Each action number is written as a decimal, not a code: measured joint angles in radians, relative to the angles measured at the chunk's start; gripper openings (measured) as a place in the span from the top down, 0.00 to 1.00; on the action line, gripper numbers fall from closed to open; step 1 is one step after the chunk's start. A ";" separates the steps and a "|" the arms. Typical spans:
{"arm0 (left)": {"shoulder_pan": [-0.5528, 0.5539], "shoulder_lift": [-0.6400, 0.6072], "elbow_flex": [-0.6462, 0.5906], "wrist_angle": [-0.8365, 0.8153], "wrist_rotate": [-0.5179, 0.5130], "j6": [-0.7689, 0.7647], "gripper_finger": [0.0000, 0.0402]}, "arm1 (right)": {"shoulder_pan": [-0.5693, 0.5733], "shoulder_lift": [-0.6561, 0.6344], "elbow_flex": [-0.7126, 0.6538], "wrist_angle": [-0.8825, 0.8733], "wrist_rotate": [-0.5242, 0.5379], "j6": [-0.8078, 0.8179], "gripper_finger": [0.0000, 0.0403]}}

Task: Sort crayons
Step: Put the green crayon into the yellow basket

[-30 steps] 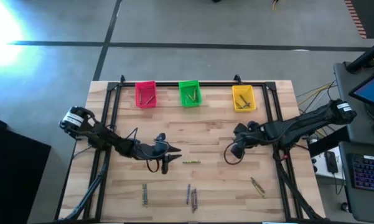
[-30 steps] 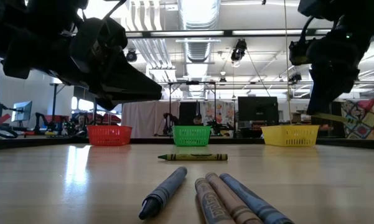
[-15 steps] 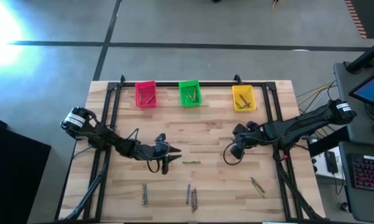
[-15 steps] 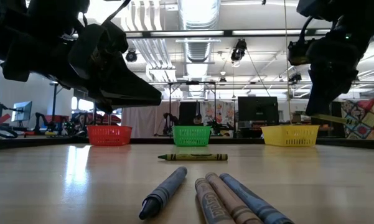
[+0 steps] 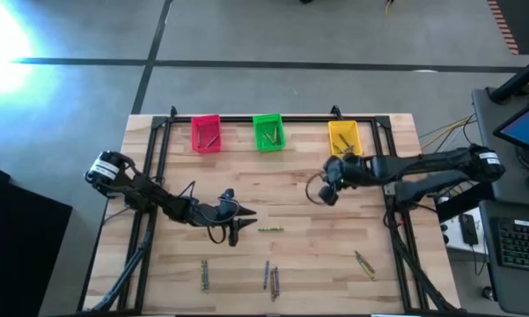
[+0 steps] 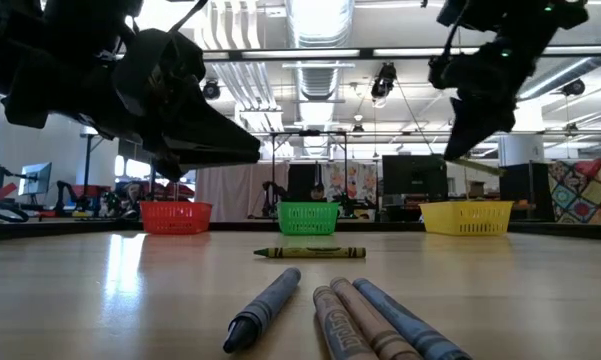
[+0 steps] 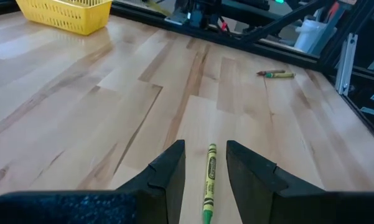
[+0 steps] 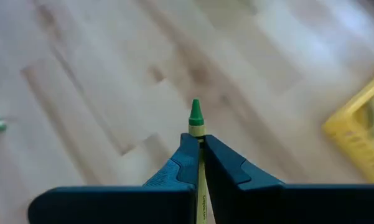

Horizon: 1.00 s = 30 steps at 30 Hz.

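Observation:
A yellow-green crayon (image 7: 208, 180) lies flat on the wooden table (image 5: 290, 189), just ahead of my left gripper (image 7: 205, 147). That gripper is open, hovers low over the table's middle (image 5: 238, 218), and its fingers stop short of the crayon's near end without touching it. My right gripper (image 5: 328, 183) is raised in front of the yellow bin (image 5: 344, 139) and is shut on a green-tipped crayon (image 8: 195, 115). More crayons lie near the front edge: a pair (image 5: 204, 274), a bunch (image 5: 271, 279) and a pair (image 5: 363, 262). My right gripper pinches the crayon's shaft (image 8: 197, 132) between its two fingers. The crayon lies along the fingers, and its green tip sticks out beyond the fingertips. The fingers slant downward, and the crayon is lifted clear of the table.
A pink bin (image 5: 206, 133), a green bin (image 5: 268, 132) and the yellow bin stand in a row at the far edge, each holding crayons. Black frame rails (image 5: 158, 150) run along the table's far, left and right sides. Bare wood lies between the two grippers.
My right gripper has swung toward the far edge and a little left, rising as it goes toward the yellow bin, and has rolled somewhat. The crayon stays in its hold, clear of the table.

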<state>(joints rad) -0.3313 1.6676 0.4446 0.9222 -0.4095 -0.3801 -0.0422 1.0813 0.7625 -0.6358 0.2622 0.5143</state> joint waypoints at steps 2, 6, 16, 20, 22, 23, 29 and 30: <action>0.000 -0.013 0.000 -0.012 0.000 0.000 0.75 | -0.050 0.000 0.015 0.000 -0.001 -0.040 0.98; 0.001 -0.052 -0.001 -0.086 0.001 -0.006 0.75 | -0.144 0.000 0.028 0.006 -0.007 -0.094 0.98; 0.001 -0.271 -0.097 -0.153 -0.058 -0.034 0.75 | -0.365 0.001 0.029 0.228 0.028 -0.240 0.98; 0.001 -0.311 -0.152 -0.153 -0.064 -0.088 0.75 | -0.445 0.001 0.029 0.281 0.038 -0.255 0.98; 0.001 -0.310 -0.171 -0.155 -0.074 -0.116 0.75 | -0.473 0.001 0.028 0.306 0.050 -0.256 0.98; 0.001 -0.305 -0.175 -0.154 -0.079 -0.128 0.75 | -0.486 0.001 0.028 0.320 0.054 -0.257 0.98; 0.001 -0.272 -0.176 -0.151 -0.079 -0.145 0.75 | -0.530 0.028 0.028 0.359 0.053 -0.276 0.98; 0.001 -0.269 -0.175 -0.149 -0.079 -0.145 0.75 | -0.535 0.041 0.028 0.359 0.053 -0.280 0.98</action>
<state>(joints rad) -0.3305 1.3989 0.2698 0.7733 -0.4889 -0.5255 -0.5774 1.1222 0.7902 -0.2768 0.3154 0.2338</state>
